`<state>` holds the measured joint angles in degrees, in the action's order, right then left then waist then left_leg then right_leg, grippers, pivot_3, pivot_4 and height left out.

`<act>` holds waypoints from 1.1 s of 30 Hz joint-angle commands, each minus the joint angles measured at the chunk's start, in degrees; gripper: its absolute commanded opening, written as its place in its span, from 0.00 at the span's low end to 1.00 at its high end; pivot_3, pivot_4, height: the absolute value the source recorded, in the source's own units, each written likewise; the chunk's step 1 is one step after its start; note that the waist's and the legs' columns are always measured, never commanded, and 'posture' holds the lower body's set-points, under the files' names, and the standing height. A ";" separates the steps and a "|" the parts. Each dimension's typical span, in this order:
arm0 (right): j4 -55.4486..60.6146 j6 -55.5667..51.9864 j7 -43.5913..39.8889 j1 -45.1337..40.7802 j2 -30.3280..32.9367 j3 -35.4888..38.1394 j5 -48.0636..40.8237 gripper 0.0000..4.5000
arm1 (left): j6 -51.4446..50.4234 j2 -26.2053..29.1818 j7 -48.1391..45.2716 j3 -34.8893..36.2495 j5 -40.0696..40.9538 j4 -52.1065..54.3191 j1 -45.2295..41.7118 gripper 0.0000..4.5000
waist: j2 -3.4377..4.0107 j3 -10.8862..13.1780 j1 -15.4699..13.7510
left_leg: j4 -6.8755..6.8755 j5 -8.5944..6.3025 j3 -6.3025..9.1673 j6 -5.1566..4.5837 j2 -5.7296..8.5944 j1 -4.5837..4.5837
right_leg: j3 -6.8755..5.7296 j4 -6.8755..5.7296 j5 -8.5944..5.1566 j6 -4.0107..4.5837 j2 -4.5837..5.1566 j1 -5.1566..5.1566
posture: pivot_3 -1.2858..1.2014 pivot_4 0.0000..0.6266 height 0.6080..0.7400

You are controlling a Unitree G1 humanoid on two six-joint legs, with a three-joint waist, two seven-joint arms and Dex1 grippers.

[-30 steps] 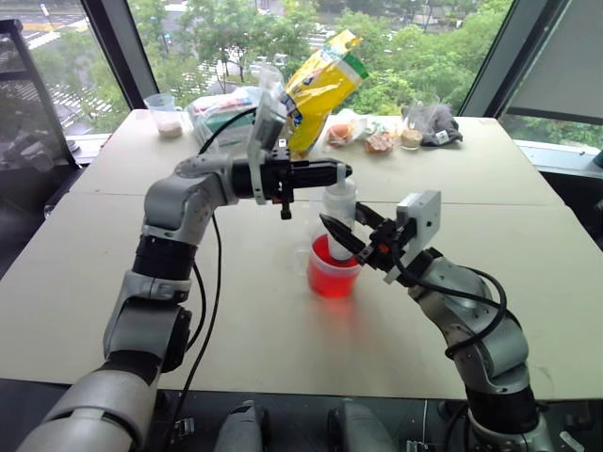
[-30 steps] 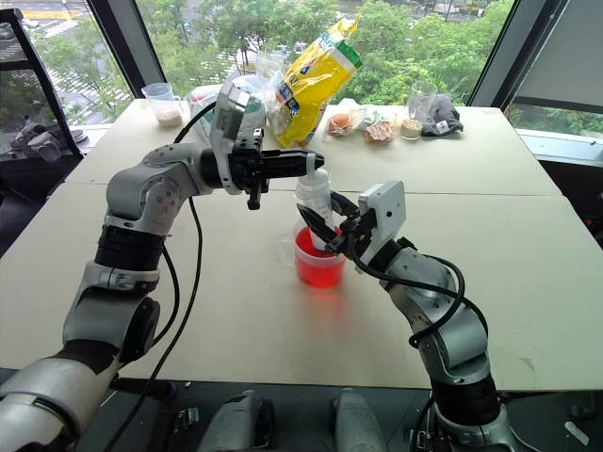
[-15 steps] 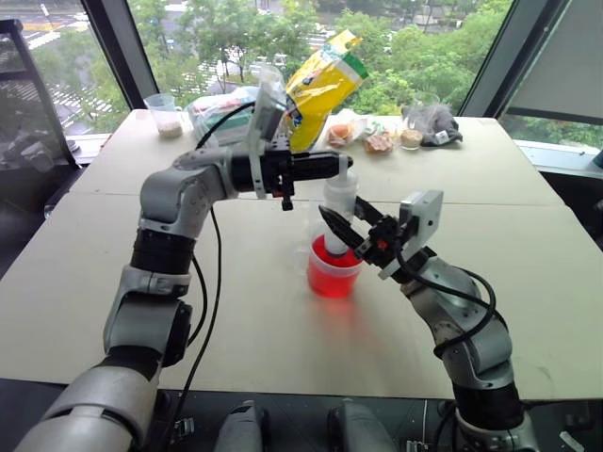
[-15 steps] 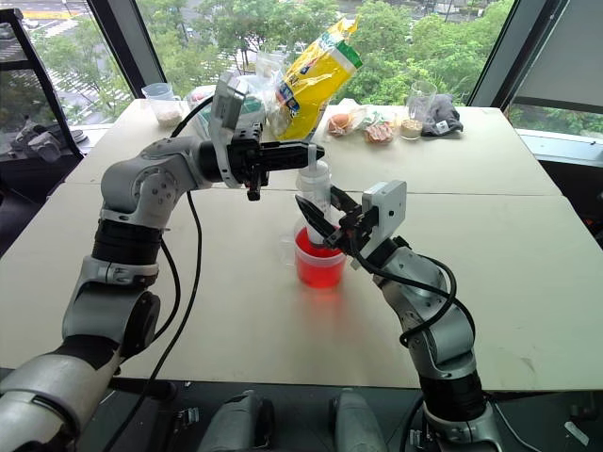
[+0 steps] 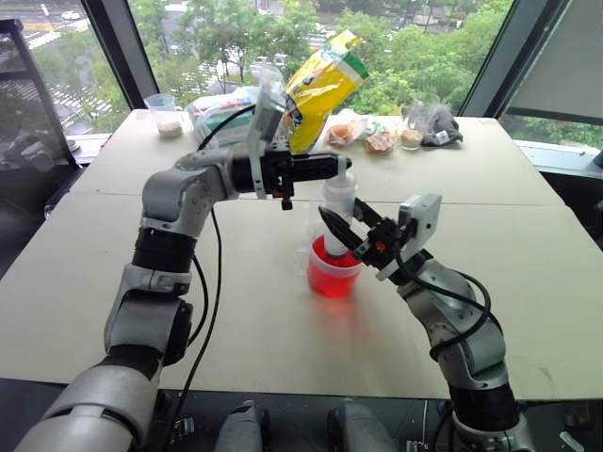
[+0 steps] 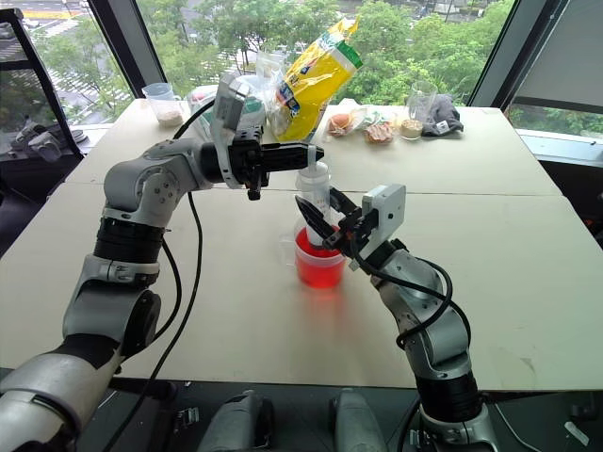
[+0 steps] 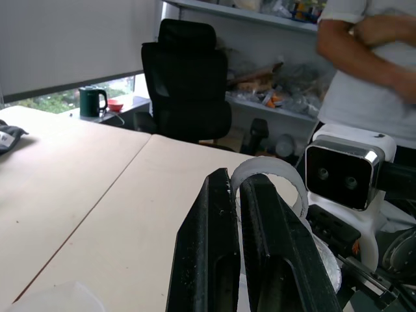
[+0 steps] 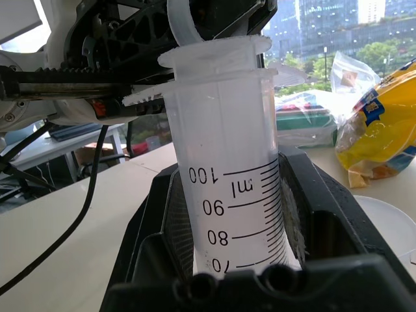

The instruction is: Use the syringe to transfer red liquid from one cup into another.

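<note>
A large white syringe (image 5: 339, 202) stands upright with its tip down in the cup of red liquid (image 5: 334, 273) at mid-table. My right gripper (image 5: 337, 231) is shut on the syringe's barrel (image 8: 227, 195) just above the cup's rim. My left gripper (image 5: 341, 168) reaches in level from the left and is shut on the plunger's ring (image 7: 273, 182) at the top. A colourless clear cup (image 6: 287, 250) stands faintly visible just left of the red cup and close against it.
At the table's far edge stand a yellow bag (image 5: 320, 85), a small cup of beige powder (image 5: 168, 118), plastic food bags (image 5: 363, 132) and a dark cloth (image 5: 438, 127). A person (image 7: 364, 52) stands beyond the table beside a black chair (image 7: 188, 84).
Both grippers keep their hold and place on the syringe. The right arm's elbow has swung slightly inward.
</note>
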<state>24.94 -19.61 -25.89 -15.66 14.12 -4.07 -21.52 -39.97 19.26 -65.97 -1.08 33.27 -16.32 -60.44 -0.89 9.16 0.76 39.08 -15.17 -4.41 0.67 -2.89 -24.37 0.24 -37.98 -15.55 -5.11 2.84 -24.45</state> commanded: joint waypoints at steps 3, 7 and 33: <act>-2.18 -0.13 -1.13 2.88 -0.11 -2.50 0.64 0.33 | 1.19 -0.06 0.92 4.39 3.09 2.10 -4.21 0.00 | 0.00 0.00 0.02 | 0.00 0.00 0.00 0.00 0.00 0.00 | 0.00 0.00 0.00 0.00 0.00 0.00 | 0.52 0.24 1.00; -2.62 0.28 -1.19 3.21 -0.02 -2.54 0.52 0.33 | 0.82 -0.01 1.10 4.69 3.17 2.14 -4.49 0.00 | 0.00 0.00 0.02 | 0.00 0.00 0.00 0.00 0.00 0.00 | 0.00 0.00 0.00 0.00 0.00 0.00 | 0.52 0.24 1.00; -5.95 0.85 -2.03 5.35 0.31 -3.28 0.61 0.33 | 0.38 -0.42 2.01 5.91 3.79 1.67 -6.16 0.00 | 0.00 0.00 0.01 | 0.00 0.00 0.00 0.00 0.00 0.00 | 0.01 0.00 0.00 0.00 0.00 0.00 | 0.52 0.24 1.00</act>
<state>22.76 -16.37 -26.13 -13.55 13.89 -4.43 -21.58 -41.95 18.48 -64.99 -1.09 33.27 -16.99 -60.46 -0.89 9.16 0.77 39.08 -15.17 -4.40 0.67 -2.89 -24.37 0.25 -37.98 -15.55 -5.10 2.84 -24.45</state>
